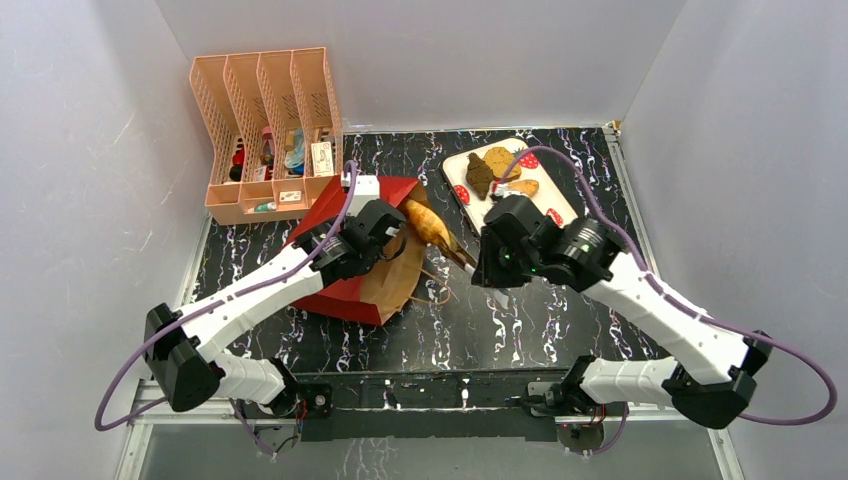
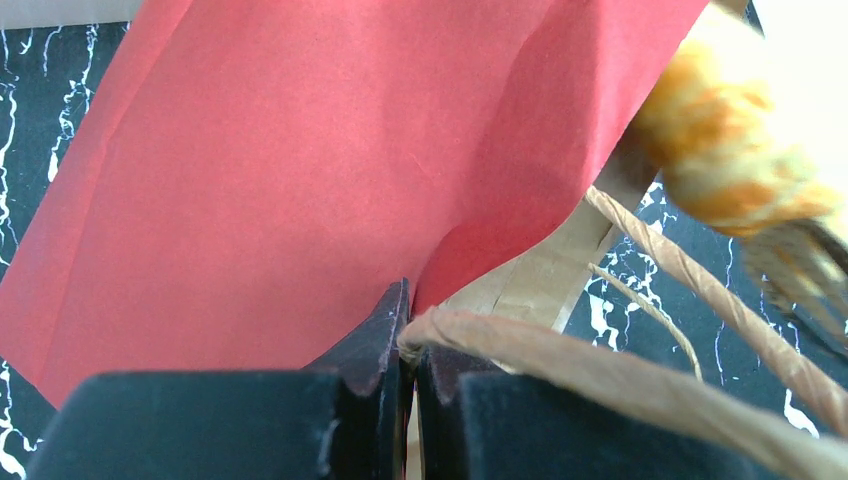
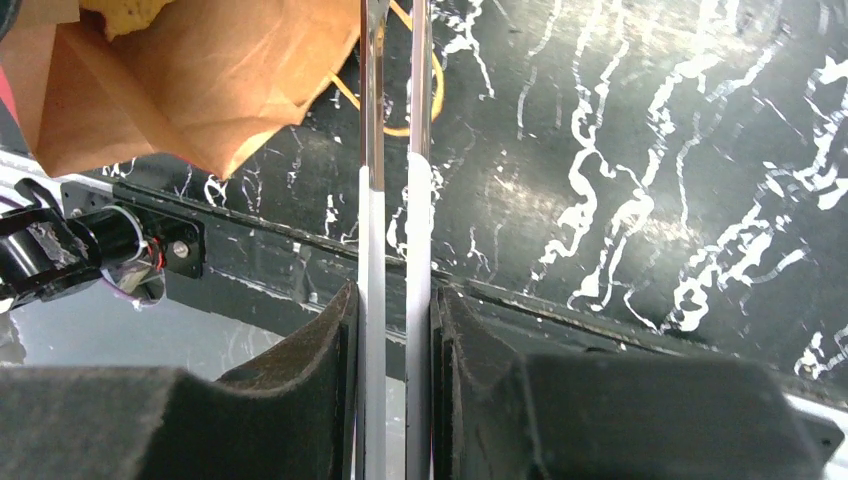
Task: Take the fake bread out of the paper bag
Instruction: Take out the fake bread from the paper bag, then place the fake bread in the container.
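Observation:
The red paper bag [image 1: 345, 285] lies on its side, its brown inside [image 3: 200, 80] facing right. My left gripper [image 1: 388, 242] [image 2: 410, 340] is shut on the bag's rim [image 2: 300, 170], where a tan cord handle [image 2: 600, 370] begins. My right gripper [image 1: 488, 268] [image 3: 395, 300] is shut on a pair of tongs [image 3: 372, 150] that reach toward the bag's mouth. A golden-orange fake bread piece [image 1: 428, 225] [image 2: 725, 150] sits at the tongs' tips, just outside the mouth. More bread pieces, dark brown [image 1: 479, 175] and tan [image 1: 498, 158], lie on a white strawberry-print tray [image 1: 452, 170].
A peach slotted organiser [image 1: 265, 130] with small items stands at the back left, just behind the bag. The tray sits at the back right, behind my right arm. White walls close in the black marbled table [image 1: 560, 320] on three sides.

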